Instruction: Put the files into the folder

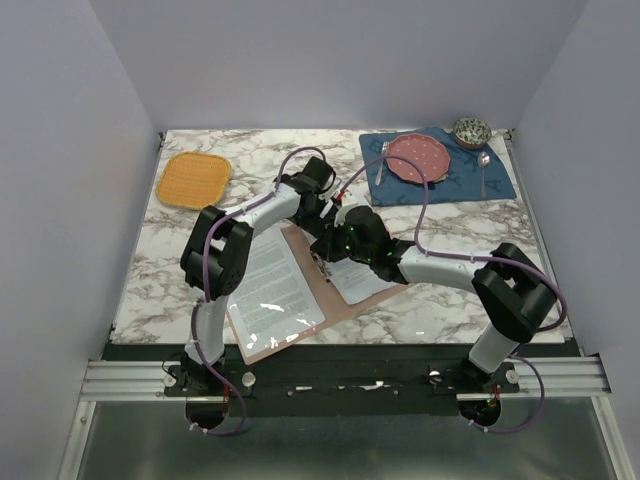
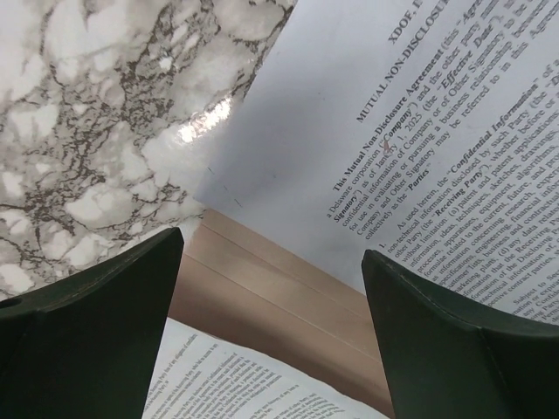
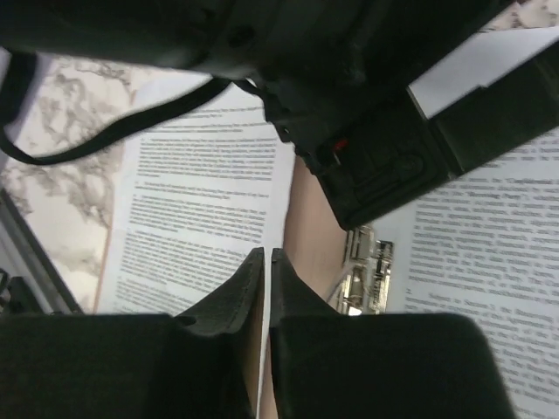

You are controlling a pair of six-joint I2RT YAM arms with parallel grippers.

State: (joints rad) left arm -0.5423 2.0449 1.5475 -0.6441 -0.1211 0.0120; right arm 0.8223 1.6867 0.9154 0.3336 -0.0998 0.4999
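- Your left gripper [image 2: 271, 340] fills the foreground of its wrist view, its fingers [image 2: 96, 332] spread wide with nothing between them, hanging above the folder [image 2: 262, 279]
- Below it you can see a headed sheet [image 2: 419, 175], a non-disclosure agreement, whose corner reaches past the folder's edge over the marble table [image 2: 87, 131]
- Your right gripper [image 3: 265, 297] has its jaws almost together, only a thin slit showing; you cannot tell whether a sheet's edge sits in that slit
- Just beyond it the metal clip [image 3: 367, 271] lies along the folder's spine
- From above, the folder lies open on the table between your arms, the left sheet [image 1: 270, 290] on one leaf and the right sheet [image 1: 362, 282] on the other
- Well apart at the far edge sit the orange mat [image 1: 193, 178] and the blue placemat [image 1: 440, 168]
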